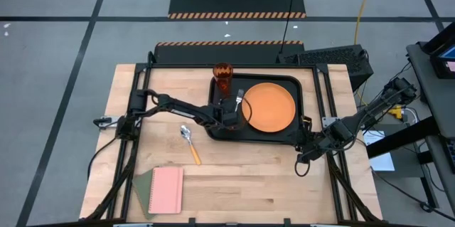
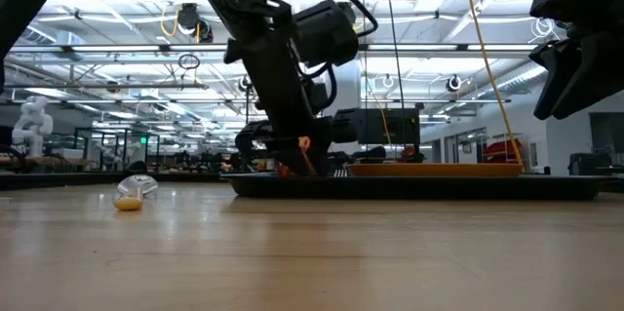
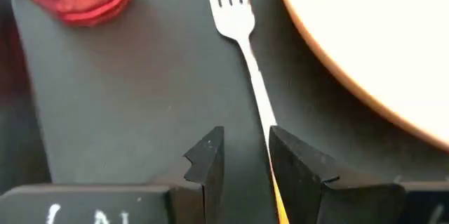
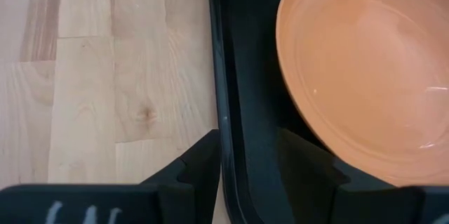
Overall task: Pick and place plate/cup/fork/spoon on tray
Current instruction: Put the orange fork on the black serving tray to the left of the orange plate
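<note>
High view: left gripper (image 1: 229, 115) low over fork (image 1: 239, 99), tray (image 1: 284, 136).

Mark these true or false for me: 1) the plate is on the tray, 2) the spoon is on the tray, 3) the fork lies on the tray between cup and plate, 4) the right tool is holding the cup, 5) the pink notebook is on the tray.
1) True: the plate lies on the tray.
2) False: the spoon lies on the bare wood, off the tray.
3) True: the fork lies on the tray, with the cup on one side and the plate on the other; the left tool is at its handle.
4) False: the right tool holds nothing and sits over the tray's rim.
5) False: the notebook lies on the table near its front edge.
</note>
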Available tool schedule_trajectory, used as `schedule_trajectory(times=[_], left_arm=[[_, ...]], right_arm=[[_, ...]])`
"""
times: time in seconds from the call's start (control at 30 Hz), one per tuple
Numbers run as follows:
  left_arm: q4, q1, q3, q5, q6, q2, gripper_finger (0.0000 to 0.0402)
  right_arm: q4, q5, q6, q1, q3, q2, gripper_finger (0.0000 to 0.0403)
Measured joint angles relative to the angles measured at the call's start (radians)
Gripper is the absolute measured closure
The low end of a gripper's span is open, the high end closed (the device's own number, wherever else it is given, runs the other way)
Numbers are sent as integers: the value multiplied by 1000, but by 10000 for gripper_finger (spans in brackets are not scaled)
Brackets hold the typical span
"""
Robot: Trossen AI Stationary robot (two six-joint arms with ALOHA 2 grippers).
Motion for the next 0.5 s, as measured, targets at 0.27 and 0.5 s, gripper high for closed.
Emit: schedule_trajectory(times=[0.27, 0.5], left_arm=[[-77, -38, 0, -10, -55, -1, 284], [-82, -76, 0, 2, -71, -1, 284]], right_arm=[[0, 1, -1, 0, 0, 0, 273], [2, 1, -1, 0, 0, 0, 273]])
